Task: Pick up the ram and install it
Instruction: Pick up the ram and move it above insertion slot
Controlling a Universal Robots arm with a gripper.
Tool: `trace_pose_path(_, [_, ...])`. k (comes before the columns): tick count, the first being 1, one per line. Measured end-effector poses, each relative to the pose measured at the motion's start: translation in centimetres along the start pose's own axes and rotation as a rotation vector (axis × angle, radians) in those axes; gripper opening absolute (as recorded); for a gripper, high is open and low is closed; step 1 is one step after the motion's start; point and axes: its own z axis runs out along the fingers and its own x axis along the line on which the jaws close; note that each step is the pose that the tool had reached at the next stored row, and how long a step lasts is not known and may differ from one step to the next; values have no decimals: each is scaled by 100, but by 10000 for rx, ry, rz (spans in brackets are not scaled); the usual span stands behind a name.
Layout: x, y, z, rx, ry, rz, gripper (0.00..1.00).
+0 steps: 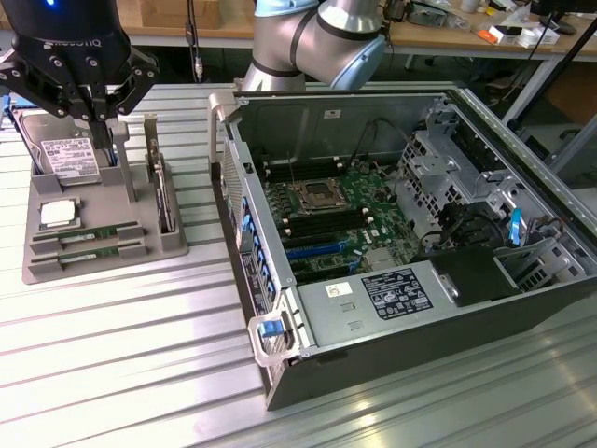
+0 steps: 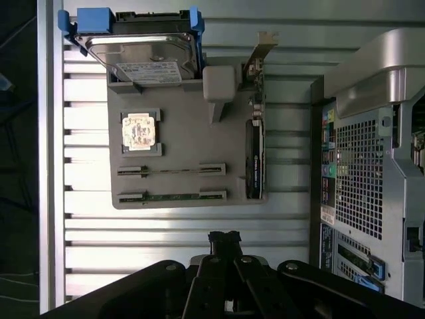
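Observation:
Two ram sticks lie edge-up in parallel slots of a grey holder (image 2: 189, 133). One ram stick (image 2: 172, 171) sits closer to the square CPU chip. The other ram stick (image 2: 171, 196) lies along the holder's edge. In the exterior view the same two are the one ram stick (image 1: 89, 233) and the other ram stick (image 1: 89, 250). My gripper (image 1: 93, 117) hangs high above the holder, apart from everything. In the wrist view the gripper (image 2: 224, 238) is shut with nothing in it, and its tips are over the table slats just off the holder's ram side.
The holder also carries a silver hard drive (image 2: 143, 56) in a blue bracket, a CPU chip (image 2: 139, 131) and an upright graphics card (image 2: 254, 156). An open computer case (image 1: 392, 233) with its motherboard (image 1: 336, 219) fills the exterior view's right. A slatted metal table (image 1: 121, 355) lies underneath.

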Motion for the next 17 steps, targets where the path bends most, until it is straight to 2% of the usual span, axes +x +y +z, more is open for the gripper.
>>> trace_pose_path(7, [0,0,0,-20,38,-838,11])
trace_pose_path(17, [0,0,0,-41,75,-1678,11])
